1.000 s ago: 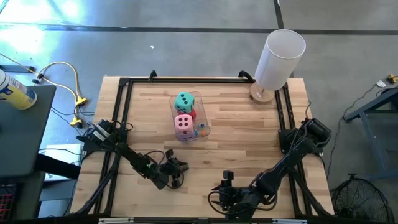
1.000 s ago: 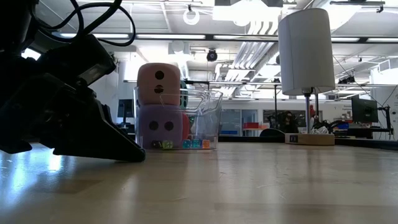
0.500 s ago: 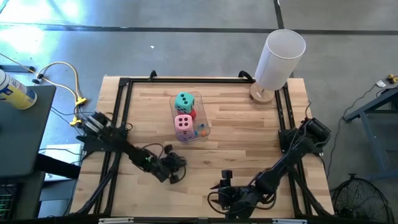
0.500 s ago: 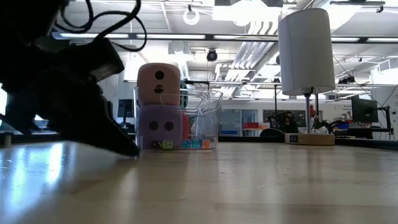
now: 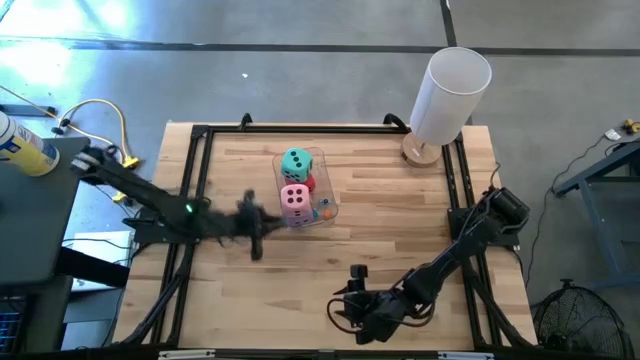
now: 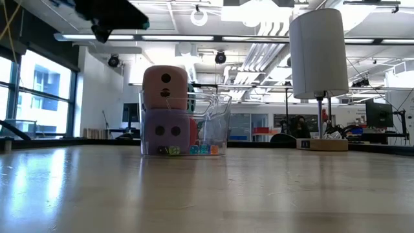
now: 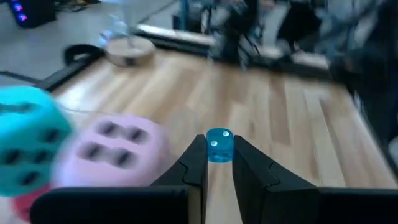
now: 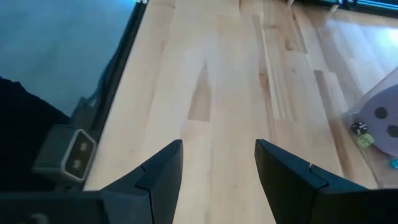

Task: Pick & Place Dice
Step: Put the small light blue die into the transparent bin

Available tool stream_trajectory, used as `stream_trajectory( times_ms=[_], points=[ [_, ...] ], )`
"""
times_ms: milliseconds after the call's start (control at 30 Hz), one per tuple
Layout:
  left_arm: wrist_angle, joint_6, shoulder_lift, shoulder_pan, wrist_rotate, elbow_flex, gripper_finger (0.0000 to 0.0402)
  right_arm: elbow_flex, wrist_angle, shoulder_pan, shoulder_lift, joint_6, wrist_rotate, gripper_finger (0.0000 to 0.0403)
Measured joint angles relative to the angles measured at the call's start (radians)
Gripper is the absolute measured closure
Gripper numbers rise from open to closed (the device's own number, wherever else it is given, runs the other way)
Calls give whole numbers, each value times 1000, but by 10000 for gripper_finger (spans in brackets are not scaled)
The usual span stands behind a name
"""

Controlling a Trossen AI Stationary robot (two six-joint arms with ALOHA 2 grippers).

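L pincer is up off the counter, just beside the bin's near-left corner, clamped on a tiny blue die w/ white pips, which sits betw. the two fingertips. In the high view the L arm stretches from the counter's left edge toward the bin, pincer blurred. The low view shows only a dark bit of that arm at the top left, well above the counter.

R pincer hangs well up over the near-centre of the counter, fingers apart, nothing betw. them, bare wood under them. In the high view it is at, well apart from the bin.

Big dice are all in the clear bin, mid-counter:
- teal die on top at the far end
- pink die on top at the near end
- red die partly seen betw. & below those two
- purple die under the pink one, seen in the low view and at an edge of the R wrist view.

Teal and pink dice also show, blurred, in the L wrist view just beside the held die.

Small coloured dice lie on the bin floor next to the purple die. White lamp on a round wood base stands at the far-right corner of the counter.
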Motion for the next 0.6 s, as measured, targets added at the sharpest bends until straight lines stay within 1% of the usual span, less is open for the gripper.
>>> stream_trajectory(
  times_ms=[100,167,233,300,367,467,533,600],
  points=[
    [-72,1,-101,152,102,2,364,0,-10,-19,0,0,0,211],
    [-105,1,-120,264,196,2,364,0,-11,-32,0,-7,0,211],
    [-109,2,-107,381,318,2,364,0,-13,-46,0,-21,-1,211],
    [-92,20,-61,480,457,2,364,0,-15,-59,0,-23,-1,211],
    [-87,54,-17,546,540,1,364,0,-16,-71,0,-21,0,211],
    [-57,116,20,601,552,1,364,0,-16,-83,0,-21,-4,211],
    [-43,145,30,626,566,1,362,0,-15,-91,0,-19,-25,211],
    [-33,149,31,631,588,1,346,0,-16,-93,0,-16,-34,211]
  ],
)
